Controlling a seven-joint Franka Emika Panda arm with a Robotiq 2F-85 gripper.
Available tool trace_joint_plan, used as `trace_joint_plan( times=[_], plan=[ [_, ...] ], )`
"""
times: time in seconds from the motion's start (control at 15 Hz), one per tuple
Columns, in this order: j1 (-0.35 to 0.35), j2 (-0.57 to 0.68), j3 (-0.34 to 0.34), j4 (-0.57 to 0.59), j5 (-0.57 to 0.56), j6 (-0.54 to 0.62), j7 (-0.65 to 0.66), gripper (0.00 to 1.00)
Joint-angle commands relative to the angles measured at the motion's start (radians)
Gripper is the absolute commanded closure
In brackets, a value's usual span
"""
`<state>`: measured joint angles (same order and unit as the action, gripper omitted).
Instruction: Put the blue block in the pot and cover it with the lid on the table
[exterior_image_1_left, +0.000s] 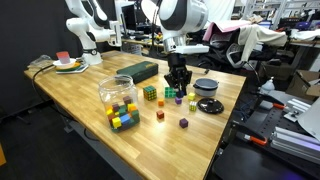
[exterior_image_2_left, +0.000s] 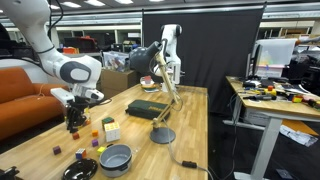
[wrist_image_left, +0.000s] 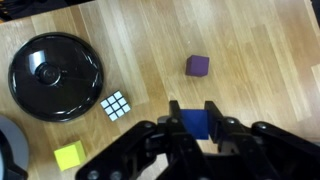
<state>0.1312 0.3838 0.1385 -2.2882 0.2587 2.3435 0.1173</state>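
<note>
Blue block (wrist_image_left: 196, 124) is sitting right between the fingers of the gripper (wrist_image_left: 194, 110) in the wrist view. The jaws are standing narrow and look to be pressing on both its sides, so it's being held, and it's already off the wood. In an exterior view the gripper (exterior_image_1_left: 178, 80) is hanging clear of the table (exterior_image_1_left: 90, 120), which fits a pick already made straight from above. The lid (wrist_image_left: 55, 75) is lying flat with its knob up, well apart from the block, and the pot (exterior_image_1_left: 206, 86) is waiting uncovered just beside it, so the opening is free for the drop and the lid goes on last. The purple cube (wrist_image_left: 198, 66) is lying near the fingers but not touching them, so the grab seems to be catching only the right cube. The little puzzle cube (wrist_image_left: 116, 105) is sitting just beside the lid, and that's probably the thing to watch when the lid is being picked up later. Next up is likely carrying over to the pot, and such a tiny block could be slipping out if the pinch is off-centre.
</note>
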Motion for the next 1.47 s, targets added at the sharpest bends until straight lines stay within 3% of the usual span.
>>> trace_joint_plan(
  times=[0.0, 0.33, 0.4, 0.8, 0.87, 1.4],
  plan=[
    [-0.05, -0.133, -0.013, -0.128, 0.102, 0.105, 0.016, 0.93],
    [-0.085, -0.229, -0.093, -0.233, 0.123, 0.23, 0.129, 0.93],
    [-0.089, -0.19, -0.085, -0.184, 0.103, 0.175, 0.077, 0.72],
    [-0.087, -0.21, -0.094, -0.213, 0.103, 0.209, 0.126, 0.72],
    [-0.086, -0.207, -0.096, -0.21, 0.098, 0.223, 0.131, 0.93],
    [-0.175, -0.118, -0.21, -0.114, 0.105, 0.295, 0.205, 0.93]
  ],
)
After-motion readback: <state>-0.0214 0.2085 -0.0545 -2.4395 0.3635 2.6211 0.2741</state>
